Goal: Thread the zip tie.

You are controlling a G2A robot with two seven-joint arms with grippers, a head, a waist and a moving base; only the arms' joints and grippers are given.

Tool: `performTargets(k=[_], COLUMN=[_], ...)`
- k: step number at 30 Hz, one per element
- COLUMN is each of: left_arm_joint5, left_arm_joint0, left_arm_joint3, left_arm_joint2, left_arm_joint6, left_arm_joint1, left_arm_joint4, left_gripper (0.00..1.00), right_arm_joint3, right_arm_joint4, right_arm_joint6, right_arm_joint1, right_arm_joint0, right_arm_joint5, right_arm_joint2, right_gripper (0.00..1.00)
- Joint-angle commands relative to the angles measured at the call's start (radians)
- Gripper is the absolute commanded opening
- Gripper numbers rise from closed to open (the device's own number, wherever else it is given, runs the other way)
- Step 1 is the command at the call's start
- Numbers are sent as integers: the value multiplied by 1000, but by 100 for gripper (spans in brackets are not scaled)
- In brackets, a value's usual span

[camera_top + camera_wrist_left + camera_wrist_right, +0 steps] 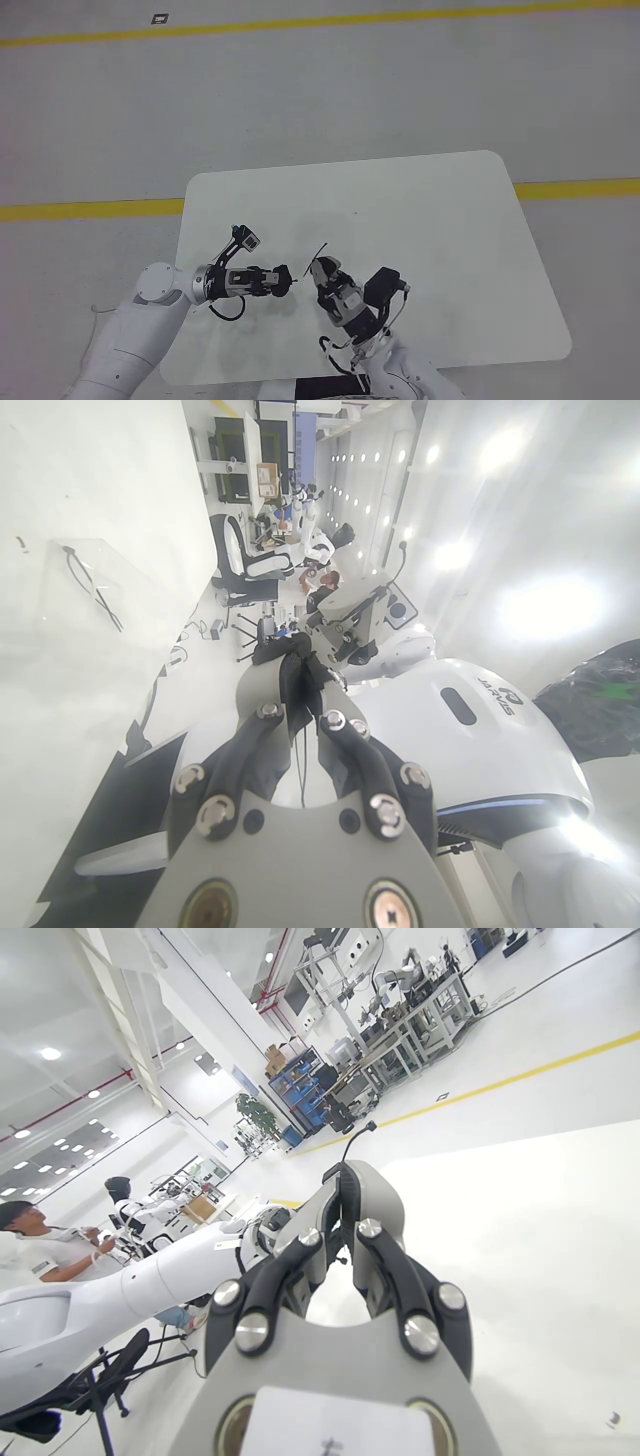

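Right gripper (341, 1180) clamped on zip tie (350, 1143), head poking out ahead for threading; left gripper (295, 657) closed just opposite, contents unclear.

The left gripper (284, 278) and the right gripper (320, 268) sit tip to tip, just apart, above the white table (450, 220). A thin black zip tie (319, 253) sticks out beyond the right gripper's tip, slanting away from the left gripper.
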Motion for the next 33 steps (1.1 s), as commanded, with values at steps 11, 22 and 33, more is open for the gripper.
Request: performTargets(k=[11,22,33], left_arm_joint5=[0,0,0], left_arm_joint0=[0,0,0], left_arm_joint3=[0,0,0], left_arm_joint2=[0,0,0], left_arm_joint6=[0,0,0], left_arm_joint1=[0,0,0], left_arm_joint4=[0,0,0], left_gripper=[0,0,0], right_arm_joint3=[32,28,35], right_arm_joint4=[18,29,43], right_arm_joint6=[-12,-12,-18], right_arm_joint1=[15,31,45], right_arm_joint0=[34,52,70], right_arm_joint5=[36,49,68], right_arm_joint2=[-31,-62,-86], right_gripper=[0,0,0])
